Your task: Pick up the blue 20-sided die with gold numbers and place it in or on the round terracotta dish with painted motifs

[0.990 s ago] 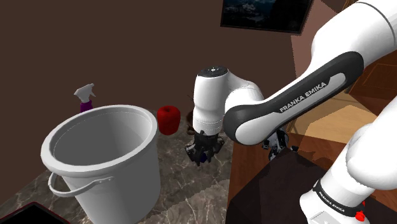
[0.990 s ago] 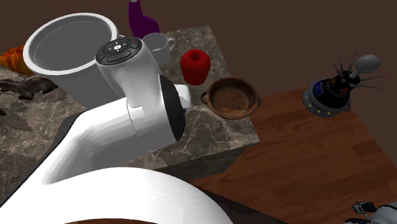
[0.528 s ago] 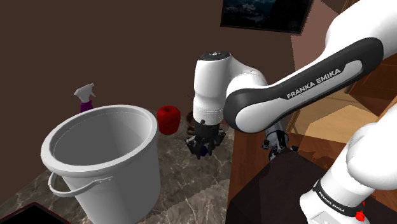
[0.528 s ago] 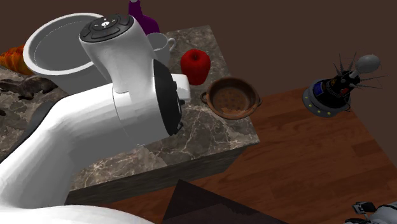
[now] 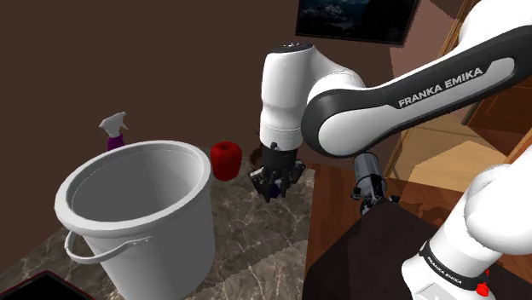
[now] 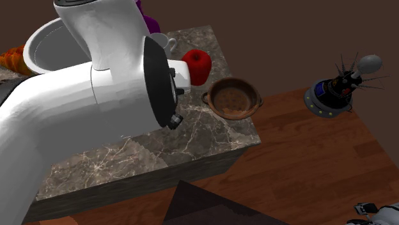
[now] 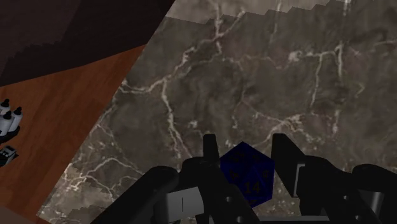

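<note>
Squarely inside the gripper [image 7: 246, 150], blue die [image 7: 249, 174] clasped by both fingers, marble counter [image 7: 273, 76] beneath

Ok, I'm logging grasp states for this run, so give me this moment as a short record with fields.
gripper: shut on the blue die, over the marble counter
die: clasped between the fingers, gold numbers showing
dish: brown, round, empty, at the counter's edge beside a red apple
task step: die not yet in dish
</note>
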### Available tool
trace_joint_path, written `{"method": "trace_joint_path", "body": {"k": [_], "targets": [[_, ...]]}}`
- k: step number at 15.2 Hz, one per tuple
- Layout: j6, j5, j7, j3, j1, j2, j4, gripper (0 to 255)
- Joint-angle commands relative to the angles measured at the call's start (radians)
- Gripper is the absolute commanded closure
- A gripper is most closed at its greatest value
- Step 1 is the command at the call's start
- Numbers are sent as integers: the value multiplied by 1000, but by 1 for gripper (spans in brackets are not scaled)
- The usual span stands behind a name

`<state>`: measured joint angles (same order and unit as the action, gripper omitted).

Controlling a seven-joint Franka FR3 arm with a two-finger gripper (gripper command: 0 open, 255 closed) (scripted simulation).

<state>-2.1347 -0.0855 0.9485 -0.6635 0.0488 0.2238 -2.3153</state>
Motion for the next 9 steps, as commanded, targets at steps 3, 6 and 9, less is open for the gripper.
{"method": "trace_joint_path", "body": {"k": [3,6,9], "targets": [[59,-13,-13,11,4,27,36,255],[97,-20,-20,19,5,42,61,255],[90,8,-79,58,-31,13,78,255]]}}
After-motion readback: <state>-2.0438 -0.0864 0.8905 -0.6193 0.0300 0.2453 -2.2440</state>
